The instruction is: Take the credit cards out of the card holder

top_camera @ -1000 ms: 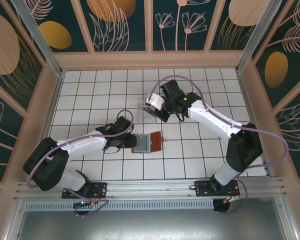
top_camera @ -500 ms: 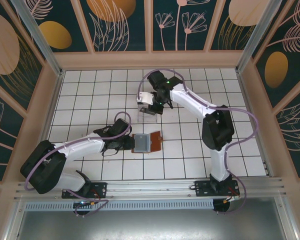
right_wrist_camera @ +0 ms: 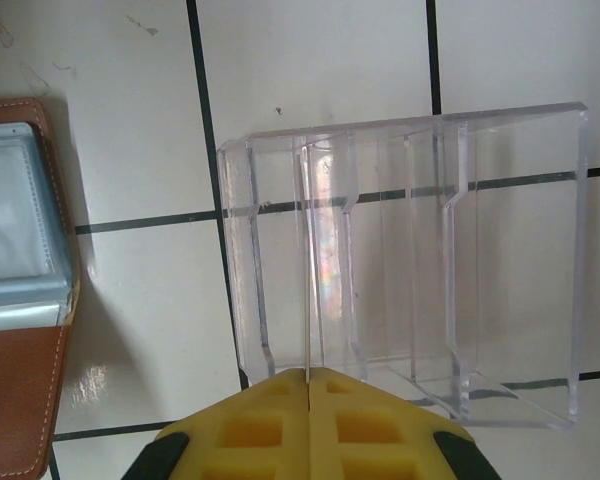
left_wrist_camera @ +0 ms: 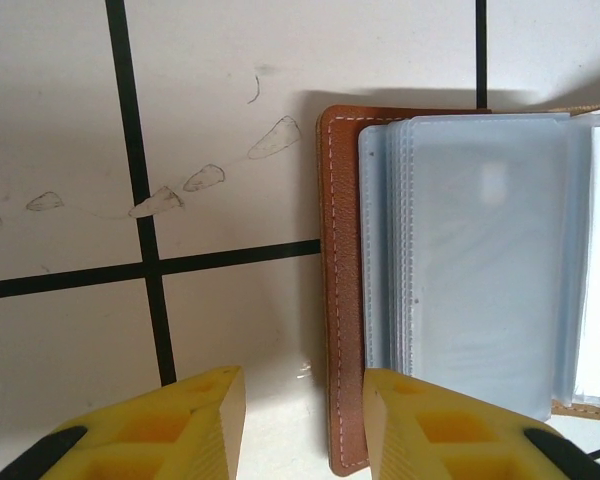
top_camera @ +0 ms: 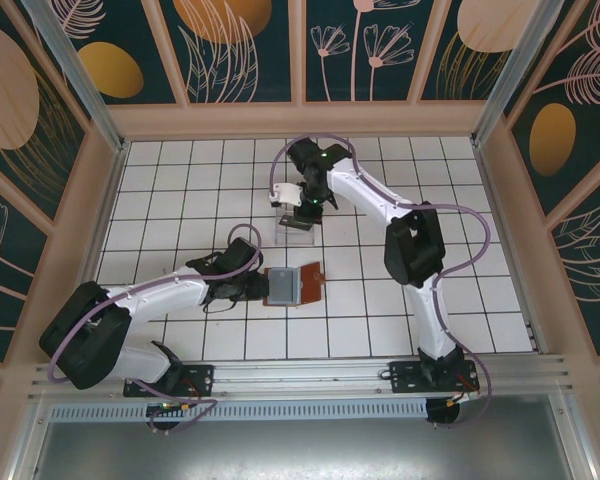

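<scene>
At the clear tray [right_wrist_camera: 578,250] hangs the right pincer [right_wrist_camera: 308,378], fully closed.

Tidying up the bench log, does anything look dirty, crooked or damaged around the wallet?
A trail of small teardrop-shaped smudges crosses the white tiles beside the card holder, near its stitched edge, like dried residue. The holder itself lies open and looks undamaged, and so does the clear tray.

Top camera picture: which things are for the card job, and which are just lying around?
For the job: open reddish-brown leather card holder with grey-blue plastic sleeves; left gripper at its edge; right gripper, shut; clear plastic slotted tray.
Just lying there: nothing.
</scene>
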### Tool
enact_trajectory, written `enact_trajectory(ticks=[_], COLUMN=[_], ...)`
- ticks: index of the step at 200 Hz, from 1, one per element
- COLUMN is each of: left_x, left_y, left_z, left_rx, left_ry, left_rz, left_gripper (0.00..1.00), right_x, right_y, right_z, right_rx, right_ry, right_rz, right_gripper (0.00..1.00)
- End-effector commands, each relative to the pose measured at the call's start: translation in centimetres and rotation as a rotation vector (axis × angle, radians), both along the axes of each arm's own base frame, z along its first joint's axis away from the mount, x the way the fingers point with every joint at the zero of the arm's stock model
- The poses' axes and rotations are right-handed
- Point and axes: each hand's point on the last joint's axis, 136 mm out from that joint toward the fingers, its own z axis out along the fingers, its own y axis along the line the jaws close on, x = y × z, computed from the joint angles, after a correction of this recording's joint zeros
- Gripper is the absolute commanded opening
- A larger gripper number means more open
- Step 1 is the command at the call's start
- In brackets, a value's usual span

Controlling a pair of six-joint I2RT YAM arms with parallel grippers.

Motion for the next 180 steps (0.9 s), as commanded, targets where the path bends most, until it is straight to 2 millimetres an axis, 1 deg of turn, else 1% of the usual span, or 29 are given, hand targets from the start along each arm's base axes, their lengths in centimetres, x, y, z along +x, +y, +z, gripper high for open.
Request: enact_trajectory(ticks=[1,50,68,79,95,143,180], left_x=[-0.1,-0.1,-0.2,-0.2,-0.2,-0.1,-0.1], left_y=[0.4,0.5,0.5,0.5,0.5,0.5,0.4], left_z=[-0.2,-0.2,-0.3,-0.3,-0.2,-0.3,-0.3], left_rx=[0.008,0.011,0.009,0.012,0.014,0.015,0.015], left_ry=[-0.005,-0.004,0.0,0.002,0.001,0.001,-0.002], left_rz=[0.017,0.019,0.02,0.022,0.019,0.017,0.014], left_gripper=[0.37,0.37,0.37,0.37,0.37,0.37,0.37], right_x=[-0.6,-0.5,-0.4,-0.2,0.3,1.6,3.4], right_y=[-0.6,0.0,0.3,0.3,0.4,0.8,0.9], right_z=[-1.1,-2.4,-2.6,-2.5,-2.4,-1.7,-0.6], right_rx=[-0.046,-0.044,-0.038,-0.036,-0.032,-0.017,-0.001], right_ry=[0.057,0.079,0.077,0.069,0.044,-0.017,-0.119], right_rz=[0.013,0.014,0.016,0.014,0.007,-0.013,-0.052], right_gripper=[0.0,0.0,0.11,0.19,0.25,0.29,0.32])
